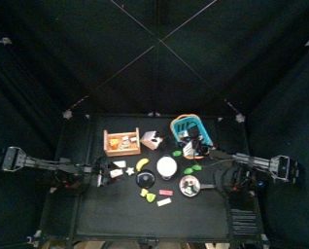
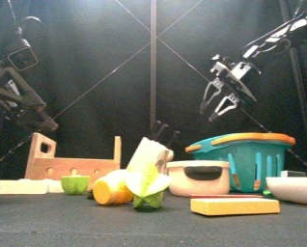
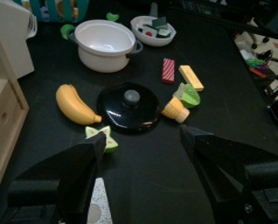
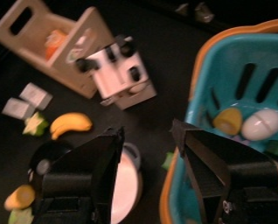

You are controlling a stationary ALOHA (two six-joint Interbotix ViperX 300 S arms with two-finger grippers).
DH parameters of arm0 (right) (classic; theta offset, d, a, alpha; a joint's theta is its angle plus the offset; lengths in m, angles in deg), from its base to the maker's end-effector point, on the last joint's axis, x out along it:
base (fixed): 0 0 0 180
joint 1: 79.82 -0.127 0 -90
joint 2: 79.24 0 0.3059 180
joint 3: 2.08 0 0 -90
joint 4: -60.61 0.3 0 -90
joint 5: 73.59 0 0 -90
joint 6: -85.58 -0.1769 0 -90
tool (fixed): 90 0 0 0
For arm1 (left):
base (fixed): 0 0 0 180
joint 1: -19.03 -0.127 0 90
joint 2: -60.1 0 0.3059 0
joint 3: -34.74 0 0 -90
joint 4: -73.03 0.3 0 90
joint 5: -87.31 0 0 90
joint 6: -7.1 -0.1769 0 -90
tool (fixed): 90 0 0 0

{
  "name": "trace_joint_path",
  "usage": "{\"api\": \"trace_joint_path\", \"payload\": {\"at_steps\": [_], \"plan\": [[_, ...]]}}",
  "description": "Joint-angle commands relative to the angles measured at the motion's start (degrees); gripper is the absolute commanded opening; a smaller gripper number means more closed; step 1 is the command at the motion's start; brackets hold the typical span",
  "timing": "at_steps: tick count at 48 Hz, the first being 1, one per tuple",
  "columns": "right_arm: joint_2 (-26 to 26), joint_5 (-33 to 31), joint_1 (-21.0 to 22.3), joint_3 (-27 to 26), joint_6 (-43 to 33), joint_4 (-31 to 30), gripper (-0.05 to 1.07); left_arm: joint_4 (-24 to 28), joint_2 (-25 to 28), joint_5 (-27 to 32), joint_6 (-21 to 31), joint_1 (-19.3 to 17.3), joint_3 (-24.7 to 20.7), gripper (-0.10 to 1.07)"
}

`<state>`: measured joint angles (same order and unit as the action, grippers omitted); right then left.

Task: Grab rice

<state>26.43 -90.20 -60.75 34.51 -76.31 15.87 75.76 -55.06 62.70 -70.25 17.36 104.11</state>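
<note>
Right gripper point(image 2: 222, 101): hangs high over the basket point(image 2: 242, 154), jaws wide apart, holds nothing. Probably open like that so as to fit around the rice. Rice point(image 1: 189, 185): sits on the table at the front right, near the white pot point(image 2: 198, 178), not touched yet. Left gripper point(image 3: 144, 138): wide and empty too, back on the left, out of the way.
</note>
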Motion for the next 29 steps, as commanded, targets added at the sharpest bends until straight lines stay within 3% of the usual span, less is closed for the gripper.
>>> {"api": "trace_joint_path", "payload": {"at_steps": [1,14,21,29], "plan": [[1.9,1.8,-4.8,0.8,0.1,-0.2,0.84,-0.1,0.1,0.6,0.0,-0.3,-1.2,1.0],[1.1,7.6,-14.8,3.8,0.4,-0.3,0.84,-4.5,0.1,4.0,0.0,0.1,-1.4,1.0],[-0.9,7.9,-17.2,4.8,0.4,-0.4,0.84,-6.4,0.1,10.8,-0.2,-0.3,-2.3,1.0],[-3.0,7.9,-17.6,5.4,0.4,-0.3,0.84,-4.7,0.1,21.5,-0.6,-0.4,-5.2,1.0]]}}
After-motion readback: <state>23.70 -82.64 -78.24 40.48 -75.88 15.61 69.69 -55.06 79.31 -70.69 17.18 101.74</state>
